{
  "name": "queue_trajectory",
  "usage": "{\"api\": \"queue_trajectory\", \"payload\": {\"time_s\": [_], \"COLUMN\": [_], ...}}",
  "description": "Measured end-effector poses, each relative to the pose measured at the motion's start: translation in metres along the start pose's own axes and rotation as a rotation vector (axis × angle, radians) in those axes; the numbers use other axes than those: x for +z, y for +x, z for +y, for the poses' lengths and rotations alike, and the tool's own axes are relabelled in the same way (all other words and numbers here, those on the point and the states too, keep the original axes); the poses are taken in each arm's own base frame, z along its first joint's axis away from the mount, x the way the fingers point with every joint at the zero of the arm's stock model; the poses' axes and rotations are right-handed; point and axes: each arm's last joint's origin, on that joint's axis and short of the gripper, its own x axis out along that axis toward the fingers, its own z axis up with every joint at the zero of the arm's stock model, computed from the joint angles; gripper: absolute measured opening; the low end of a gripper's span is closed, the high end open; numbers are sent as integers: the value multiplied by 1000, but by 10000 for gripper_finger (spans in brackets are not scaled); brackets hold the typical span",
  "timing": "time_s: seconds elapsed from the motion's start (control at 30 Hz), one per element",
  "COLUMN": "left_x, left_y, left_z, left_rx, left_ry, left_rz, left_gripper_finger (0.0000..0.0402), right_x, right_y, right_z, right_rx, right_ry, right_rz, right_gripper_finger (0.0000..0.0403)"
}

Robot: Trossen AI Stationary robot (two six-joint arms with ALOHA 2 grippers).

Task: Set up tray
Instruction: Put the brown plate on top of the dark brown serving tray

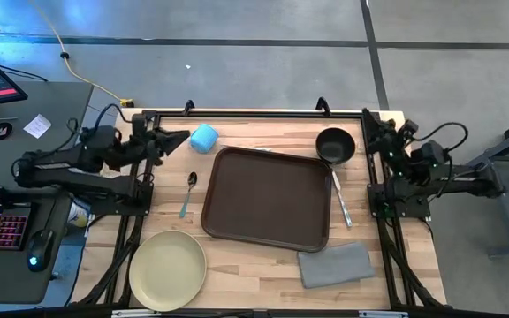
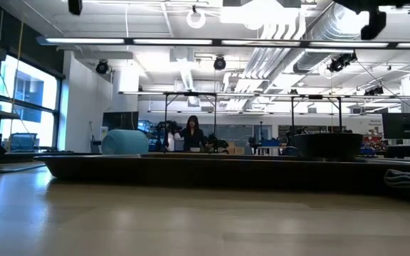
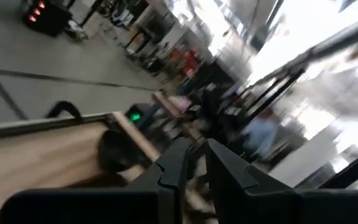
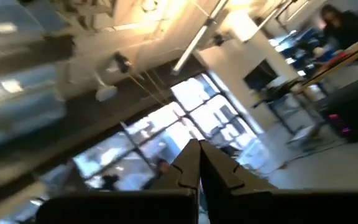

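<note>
The tray [image 1: 268, 199] lay flat and bare near the middle of the wooden counter [image 1: 254, 274], its long sides running across it, and everything else sat around it. Just off the tray's far left corner lay a light blue cup [image 1: 204, 138] on its side, apart from the rim. A spoon [image 1: 188, 193] lay on the wood just beside the tray's left edge, its bowl toward the far side. Near the tray's near left corner rested a round beige plate [image 1: 167, 269], close to the rim but not touching it. A dark bowl [image 1: 335, 146] sat just off the tray's far right corner, and a slim piece of cutlery [image 1: 341, 200] lay along the tray's right edge. A folded grey napkin [image 1: 336, 263] lay just past the tray's near right corner. The left end effector [image 1: 177, 140] was raised at the far left of the tray, pointing toward the blue cup with its tip just short of it; its fingers [image 3: 176, 171] stood a narrow gap apart with nothing between them. The right end effector [image 1: 371, 124] waited beyond the bowl, off the tray's far right corner, its fingers [image 4: 185, 163] pressed together and empty. In the low view a person [image 2: 192, 135] stood far off in the room beyond the tray.
</note>
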Motion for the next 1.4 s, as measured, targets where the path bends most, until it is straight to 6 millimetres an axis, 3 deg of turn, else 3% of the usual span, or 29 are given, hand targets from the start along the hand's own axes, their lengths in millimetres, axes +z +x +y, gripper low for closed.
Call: {"api": "queue_trajectory", "payload": {"time_s": [0.17, 0.3, 0.47, 0.6, 0.8, 0.93, 1.03, 1.23, 1.4], "left_x": [19, 23, 18, 17, 19, 16, 12, -9, -29], "left_y": [11, 18, 29, 39, 43, 38, 31, 35, 45], "left_z": [-24, -33, -38, -43, -48, -41, -34, -22, -13], "left_rx": [52, 142, 205, 184, 135, 219, 296, 350, 364], "left_ry": [187, 318, 375, 375, 348, 398, 428, 447, 444], "left_rz": [209, 452, 710, 745, 726, 775, 856, 1100, 1274], "left_gripper_finger": [95, 95, 95, 95, 95, 95, 95, 96, 133], "right_x": [8, 13, 22, 27, 39, 40, 39, 36, 28], "right_y": [31, 57, 82, 98, 107, 108, 108, 110, 113], "right_z": [29, 45, 62, 76, 92, 95, 94, 94, 95], "right_rx": [-74, -149, -139, -62, 97, 147, 148, 143, 183], "right_ry": [-227, -294, -265, -125, 31, 13, -37, -110, -133], "right_rz": [175, 265, 373, 404, 349, 325, 330, 326, 365], "right_gripper_finger": [0, 0, 0, 0, 0, 0, 0, 0, 1]}}
